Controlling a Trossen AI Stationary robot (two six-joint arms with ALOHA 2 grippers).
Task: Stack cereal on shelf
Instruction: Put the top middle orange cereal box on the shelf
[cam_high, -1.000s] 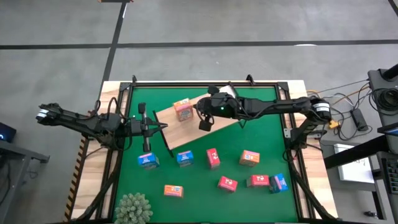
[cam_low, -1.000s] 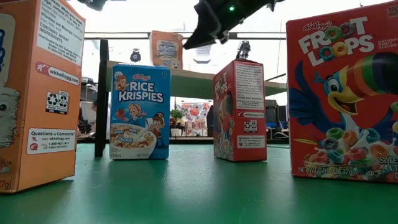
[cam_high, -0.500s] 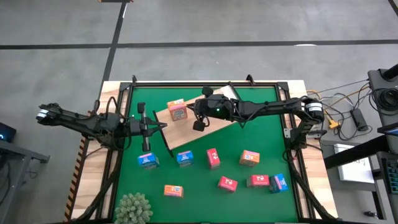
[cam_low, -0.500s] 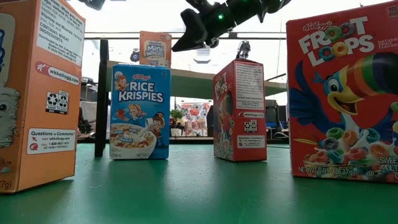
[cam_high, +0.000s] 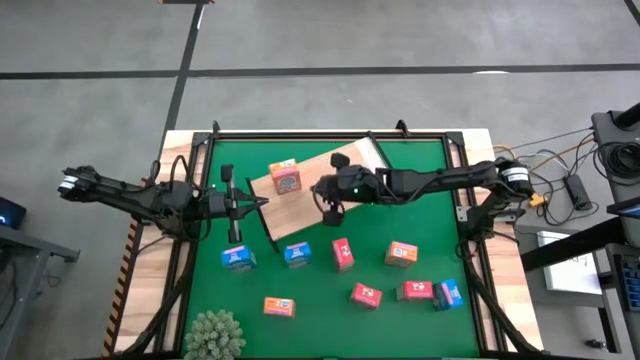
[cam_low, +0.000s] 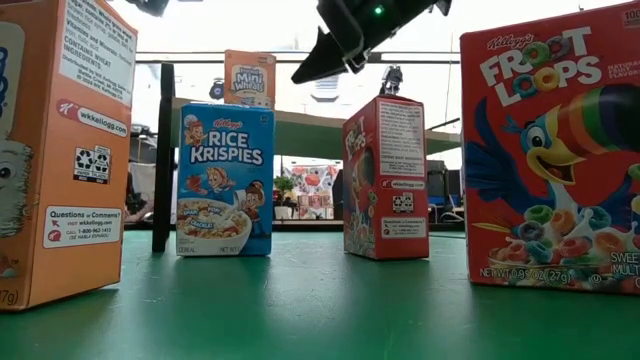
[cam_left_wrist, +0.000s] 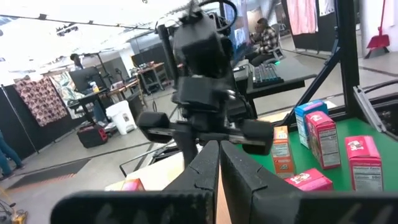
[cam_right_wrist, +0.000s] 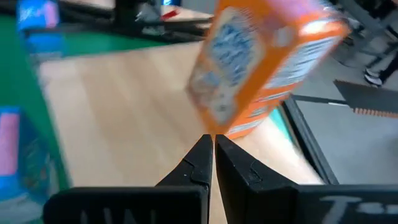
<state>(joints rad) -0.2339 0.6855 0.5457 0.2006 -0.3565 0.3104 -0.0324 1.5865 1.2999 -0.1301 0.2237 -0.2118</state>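
The shelf (cam_high: 322, 195) is a light-wood board with dark edges, lying askew at the table's far middle. One orange cereal box (cam_high: 285, 177) stands on it and shows in the low view (cam_low: 250, 78). My right gripper (cam_high: 329, 212) is shut and empty above the board, right of that box and apart from it; the box shows blurred beyond my fingertips (cam_right_wrist: 261, 62). My left gripper (cam_high: 262, 204) is shut at the shelf's dark left edge (cam_high: 258, 205). Several more boxes stand on the green mat (cam_high: 320, 310). My left gripper has its shut fingertips (cam_left_wrist: 217, 155) at the shelf's dark left edge, coming level from the table's left. I cannot tell whether it touches or holds the edge; its own fingers hide the spot.
On the mat stand two blue boxes (cam_high: 238, 258) (cam_high: 297, 255), a red one (cam_high: 342, 253), an orange one (cam_high: 401, 253), and more near the front (cam_high: 415, 290). A fuzzy green plant (cam_high: 215, 335) sits at the near left. A dark frame rims the table.
My right gripper went toward the table's left, up to the orange box on the shelf, then drew back toward the right and the near edge. The box slid a little toward the left on the board, turned slightly, and now stands still.
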